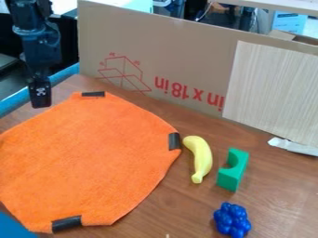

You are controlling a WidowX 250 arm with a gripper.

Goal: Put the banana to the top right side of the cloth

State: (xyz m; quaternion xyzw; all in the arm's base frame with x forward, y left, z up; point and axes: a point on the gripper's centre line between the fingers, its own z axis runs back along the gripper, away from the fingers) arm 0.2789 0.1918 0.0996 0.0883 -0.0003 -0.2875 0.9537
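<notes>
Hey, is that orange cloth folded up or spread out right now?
Spread out: the orange cloth lies flat across the table, with black tape at its edges.

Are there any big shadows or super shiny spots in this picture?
In the camera view, no big shadow falls across the orange cloth; the green block looks darker inside its curve; the banana is brightly lit, with no strong glare.

Prob. was a robotics lab: a black robot arm point(38, 39) hung at the wood-grain counter point(282, 186), w/ black strips point(67, 223) edging the cloth point(87, 158) & a cardboard panel point(180, 51) behind
</notes>
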